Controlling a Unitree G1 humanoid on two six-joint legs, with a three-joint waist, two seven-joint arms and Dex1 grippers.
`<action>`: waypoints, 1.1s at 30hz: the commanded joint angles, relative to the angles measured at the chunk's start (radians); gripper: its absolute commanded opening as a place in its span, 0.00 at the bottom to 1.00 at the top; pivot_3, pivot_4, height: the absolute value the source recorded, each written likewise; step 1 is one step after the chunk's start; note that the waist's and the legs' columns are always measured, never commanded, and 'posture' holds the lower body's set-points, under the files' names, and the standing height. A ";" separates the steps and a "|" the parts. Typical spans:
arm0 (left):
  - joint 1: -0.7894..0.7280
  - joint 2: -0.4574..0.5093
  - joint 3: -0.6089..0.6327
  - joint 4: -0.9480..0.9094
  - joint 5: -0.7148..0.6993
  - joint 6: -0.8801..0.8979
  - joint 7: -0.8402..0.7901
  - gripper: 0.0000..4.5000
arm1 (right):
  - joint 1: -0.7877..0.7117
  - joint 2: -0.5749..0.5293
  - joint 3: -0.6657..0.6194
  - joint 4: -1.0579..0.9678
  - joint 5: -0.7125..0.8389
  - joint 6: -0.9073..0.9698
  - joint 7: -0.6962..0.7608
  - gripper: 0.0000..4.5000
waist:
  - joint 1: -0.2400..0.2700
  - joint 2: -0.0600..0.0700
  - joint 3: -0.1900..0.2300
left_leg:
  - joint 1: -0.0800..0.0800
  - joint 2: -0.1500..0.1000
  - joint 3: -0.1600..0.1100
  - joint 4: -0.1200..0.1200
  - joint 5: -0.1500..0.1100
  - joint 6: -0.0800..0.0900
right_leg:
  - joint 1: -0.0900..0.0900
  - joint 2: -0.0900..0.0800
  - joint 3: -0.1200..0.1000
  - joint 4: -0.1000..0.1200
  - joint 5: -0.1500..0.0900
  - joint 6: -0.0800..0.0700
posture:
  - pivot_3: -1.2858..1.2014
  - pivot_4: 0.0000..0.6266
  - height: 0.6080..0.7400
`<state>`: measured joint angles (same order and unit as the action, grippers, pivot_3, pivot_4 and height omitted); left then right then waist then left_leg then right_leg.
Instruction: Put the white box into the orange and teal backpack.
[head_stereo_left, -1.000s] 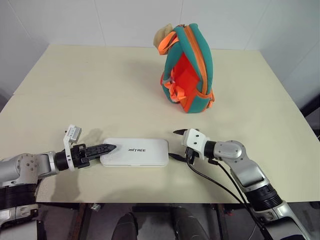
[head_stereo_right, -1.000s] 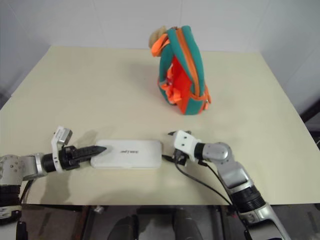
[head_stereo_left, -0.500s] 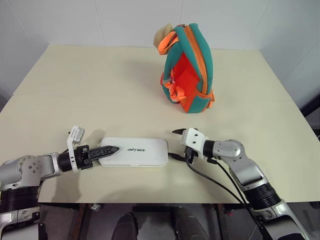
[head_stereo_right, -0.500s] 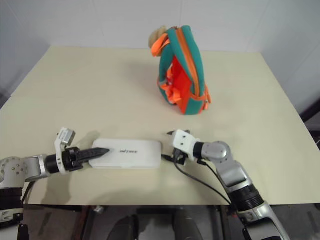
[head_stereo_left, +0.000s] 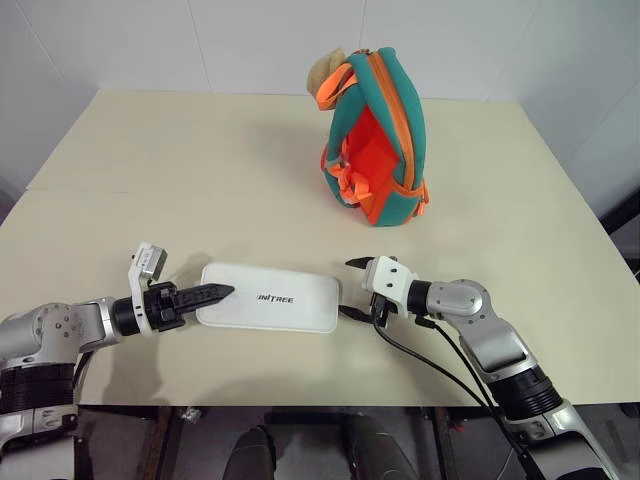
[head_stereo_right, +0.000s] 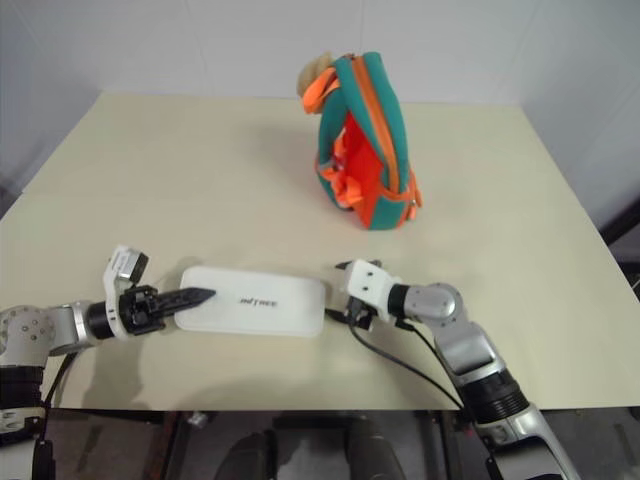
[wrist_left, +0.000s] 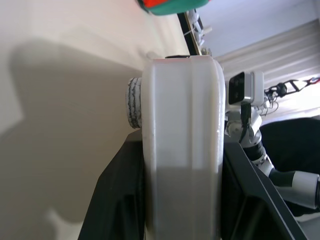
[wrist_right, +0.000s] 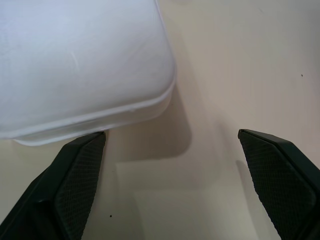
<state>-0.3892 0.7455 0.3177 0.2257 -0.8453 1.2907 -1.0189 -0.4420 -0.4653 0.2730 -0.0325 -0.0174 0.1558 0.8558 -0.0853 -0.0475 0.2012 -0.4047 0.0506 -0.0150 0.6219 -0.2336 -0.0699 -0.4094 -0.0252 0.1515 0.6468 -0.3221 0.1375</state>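
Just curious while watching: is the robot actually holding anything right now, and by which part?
Yes: the left gripper clamps one short end of the white box. The right gripper is open, holding nothing.

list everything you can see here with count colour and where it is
white box: 1, white with dark lettering, near edge of the table, its left end lifted
orange and teal backpack: 1, teal with orange trim, upright at the far middle of the table, beige plush piece at its top
table: 1, cream, under everything
left gripper: 1, black fingers, closed on the box's left end
right gripper: 1, black fingers, open, beside the box's right end
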 joint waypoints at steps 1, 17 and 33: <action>-0.011 -0.015 0.081 0.018 0.008 -0.036 0.093 0.30 | -0.011 0.010 -0.035 -0.030 0.013 -0.020 -0.035 1.00 | 0.000 0.000 0.000 | 0.000 0.000 0.000 0.000 0.000 0.000 | 0.000 0.000 0.000 0.000 0.000 0.000 | 0.52 0.24 1.00; -0.040 -0.345 0.608 -0.251 -0.384 0.124 0.840 0.30 | 0.040 0.216 -0.423 -0.238 0.075 0.136 -0.587 1.00 | 0.003 0.000 0.000 | -0.002 0.000 -0.002 -0.001 -0.001 -0.001 | -0.001 -0.001 0.000 -0.001 0.001 0.002 | 0.52 0.24 1.00; -0.020 -0.348 0.456 -0.253 -0.730 -0.038 1.204 0.29 | -0.210 0.228 -0.418 0.089 0.197 0.053 -0.527 1.00 | 0.001 0.000 0.000 | -0.002 -0.001 -0.001 0.000 0.001 -0.001 | 0.001 -0.001 0.001 -0.004 0.004 0.004 | 0.52 0.24 1.00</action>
<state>-0.4150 0.3780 0.7845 0.0049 -1.5145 1.2855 0.1785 -0.6244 -0.2249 -0.1397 0.0457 0.1685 0.2514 0.3148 -0.0848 -0.0479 0.2009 -0.4066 0.0495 -0.0159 0.6214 -0.2330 -0.0705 -0.4088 -0.0258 0.1527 0.6420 -0.3186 0.1419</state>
